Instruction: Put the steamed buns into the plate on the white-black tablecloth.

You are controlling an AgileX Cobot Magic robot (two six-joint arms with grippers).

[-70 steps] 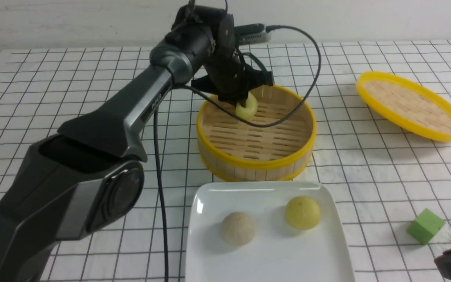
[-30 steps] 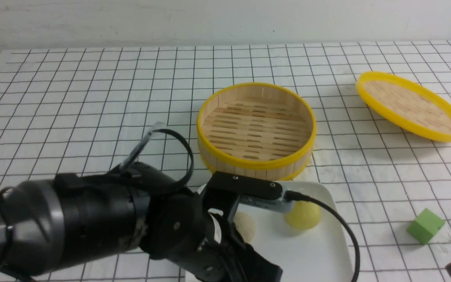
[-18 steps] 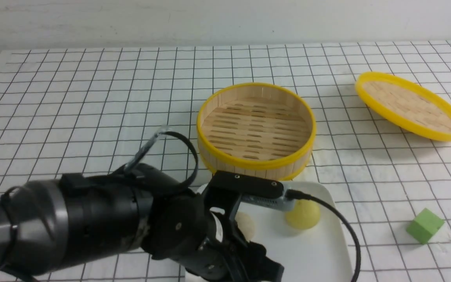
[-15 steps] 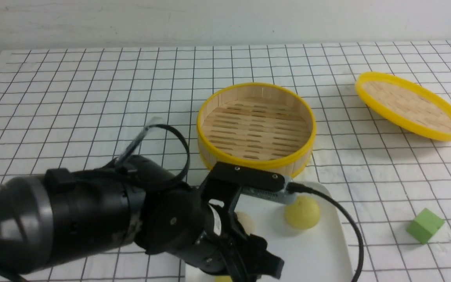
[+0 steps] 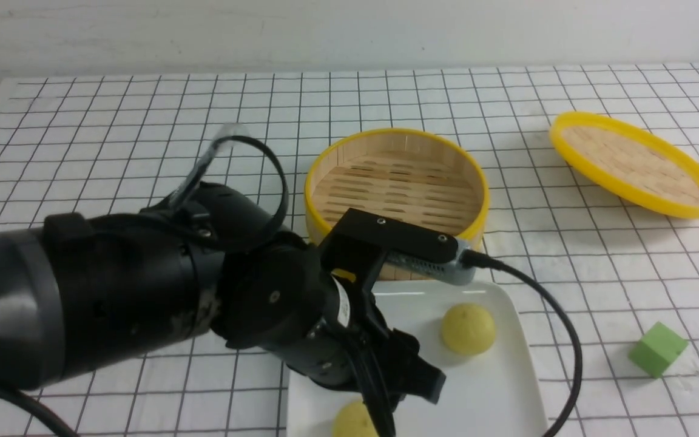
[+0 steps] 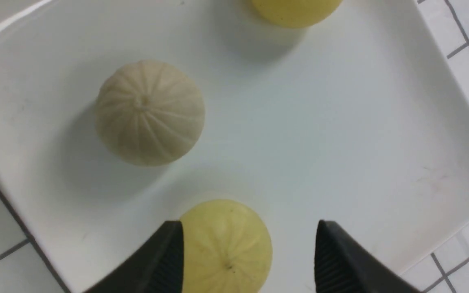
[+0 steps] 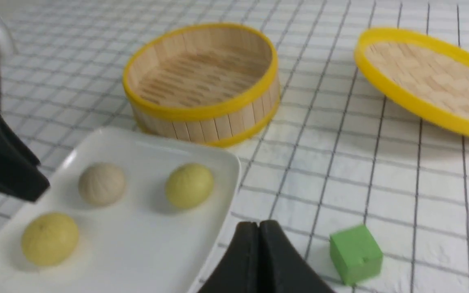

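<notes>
"With all three steamed buns sitting in the glossy white square plate [image 5: 483, 400], is that the job done?"

"Looks like it! Just below the left pincer [image 6: 250, 256], there's a pale yellow dome-shaped bun [image 6: 234, 244], and its tips stand spread apart, one on either side, nothing pinched."

"And the other two?"

"Beside that pincer, a beige-white ribbed bun [image 6: 150, 112], resting on the plate too; farther off from it, the second pale yellow bun [image 5: 468, 329]. None of the three touches another."

"What about the round yellow-rimmed bamboo steamer [image 5: 398, 182]?"

"Beyond the left pincer, past the plate, and no bun shows on the slats I can see. The plate itself lies on the white cloth with the thin black grid [image 5: 568, 267], so that's the placing done, I'd say."

"The right pincer?"

"Pressed together, holding nothing [image 7: 257, 244], with the small green cube [image 7: 356, 254] near its tips. That one's no bun, so leave it! All that's left, I reckon, is lifting the left pincer clear without nudging the bun beneath it."
</notes>
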